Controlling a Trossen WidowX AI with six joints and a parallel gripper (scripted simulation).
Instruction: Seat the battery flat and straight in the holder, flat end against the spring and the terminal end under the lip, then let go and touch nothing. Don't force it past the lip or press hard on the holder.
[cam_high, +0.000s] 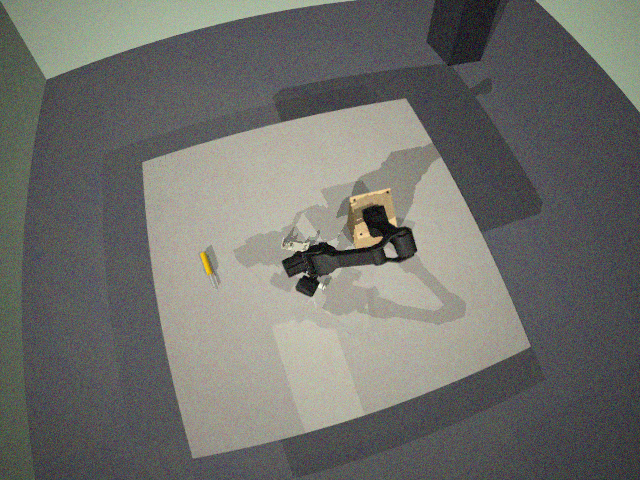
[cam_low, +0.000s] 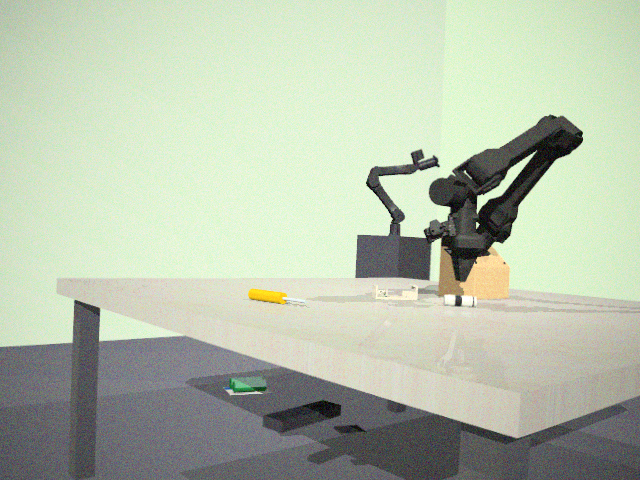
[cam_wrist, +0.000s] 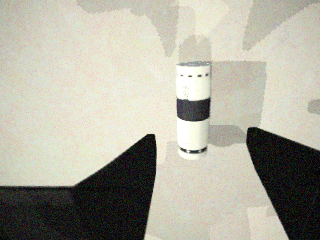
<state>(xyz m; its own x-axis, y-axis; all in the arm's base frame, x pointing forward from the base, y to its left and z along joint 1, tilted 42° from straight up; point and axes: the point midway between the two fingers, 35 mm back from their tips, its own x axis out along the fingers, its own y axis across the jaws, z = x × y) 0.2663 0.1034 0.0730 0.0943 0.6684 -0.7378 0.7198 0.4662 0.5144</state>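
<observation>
The white battery (cam_low: 460, 300) (cam_wrist: 193, 132) with a black band lies on its side on the table; only a small part of the battery (cam_high: 323, 285) shows beside the arm. The pale holder (cam_high: 295, 244) (cam_low: 395, 295) lies near it, with no battery in it, and is out of the wrist view. My gripper (cam_low: 461, 279) (cam_wrist: 201, 138) is open and empty, above the battery. In the wrist view the battery lies lengthwise between the two fingers' lines, mostly beyond the tips, nearer the left finger. The fingertips are hidden under the arm in the top view.
A yellow-handled tool (cam_high: 206, 263) (cam_low: 266, 296) with metal prongs lies on the table beyond the holder. A wooden block (cam_high: 364, 238) (cam_low: 485, 279) stands by the arm's base. A second dark arm (cam_low: 383, 193) stands on a dark pedestal (cam_low: 377, 257) behind the table.
</observation>
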